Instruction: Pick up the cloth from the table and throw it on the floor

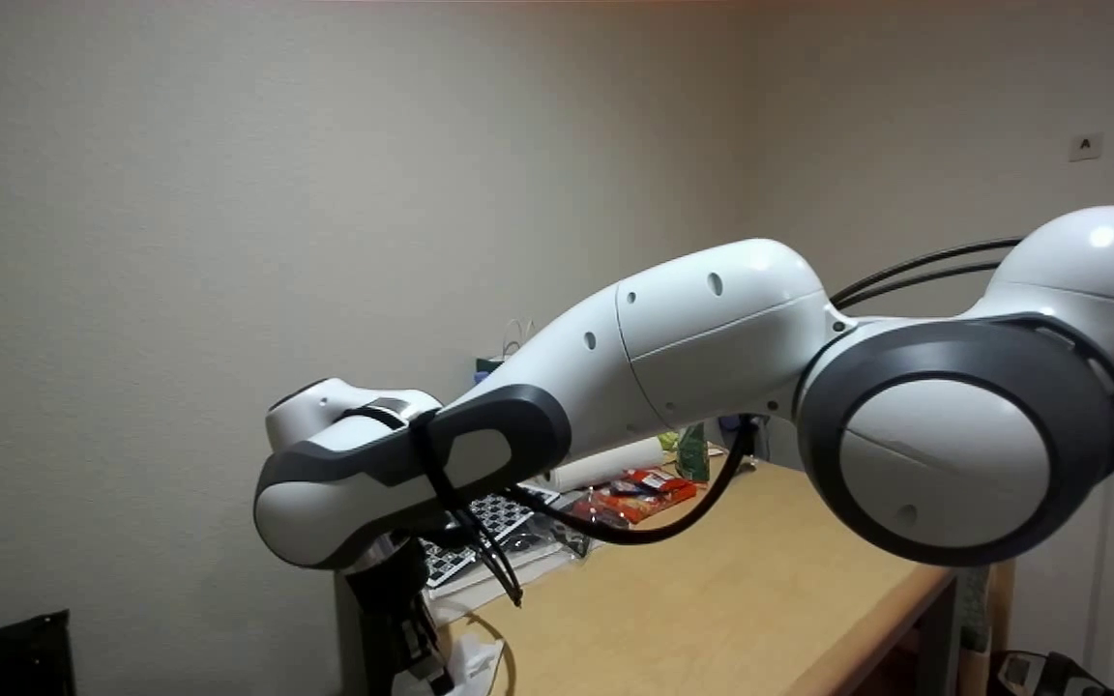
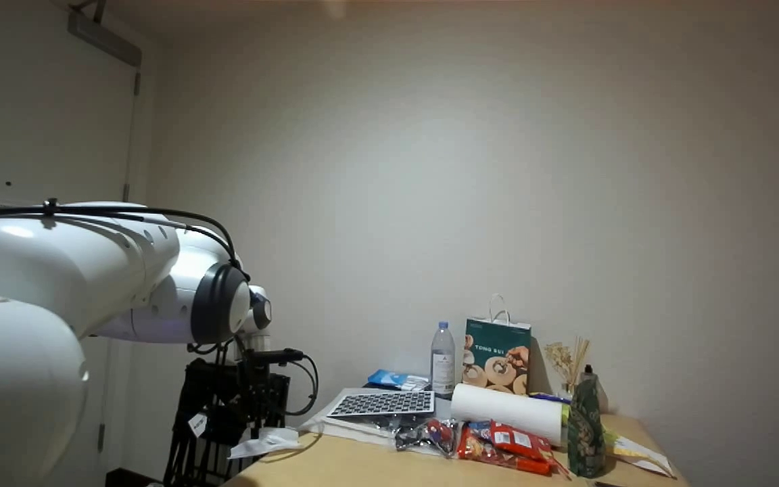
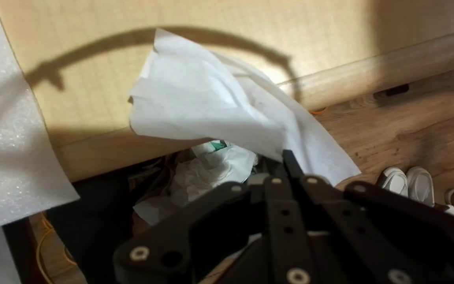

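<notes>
Crossing the foreground of an exterior view, the arm (image 1: 721, 338) partly blocks a checkered board (image 1: 507, 510) and a white roll (image 1: 615, 465). Near the gripper (image 3: 291, 161), a foam sheet (image 3: 14, 157) overhangs the edge of the table (image 3: 329, 35). The gripper's jaws stand together, pinching the white cloth (image 3: 207, 98), which fans out across that edge; whether it touches the table I cannot tell. Past the edge, shoes (image 3: 420, 183) rest on a wood-grained floor (image 3: 373, 138); farther off, a bottle (image 2: 442, 362) and a paper bag (image 2: 496, 353) stand before a pale wall (image 2: 430, 135).
</notes>
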Robot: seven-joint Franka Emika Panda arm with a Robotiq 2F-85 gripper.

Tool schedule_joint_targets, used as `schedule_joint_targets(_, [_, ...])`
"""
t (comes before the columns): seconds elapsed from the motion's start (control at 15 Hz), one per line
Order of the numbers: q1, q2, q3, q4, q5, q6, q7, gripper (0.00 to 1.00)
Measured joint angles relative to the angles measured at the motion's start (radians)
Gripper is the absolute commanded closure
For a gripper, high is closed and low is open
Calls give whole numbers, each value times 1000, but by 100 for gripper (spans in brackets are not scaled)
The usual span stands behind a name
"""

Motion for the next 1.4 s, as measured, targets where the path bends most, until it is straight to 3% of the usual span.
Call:
schedule_joint_targets(0.67, [43, 56, 15, 32, 1, -1, -55, 96])
schedule_joint_targets(0.73, [44, 60, 13, 39, 0, 0, -62, 71])
schedule_joint_targets(0.8, [44, 63, 10, 46, 0, 0, -68, 71])
schedule_joint_targets(0.93, [43, 64, 2, 61, 0, 0, -71, 62])
schedule_joint_targets(1.4, [34, 65, -3, 93, 0, 0, -72, 18])
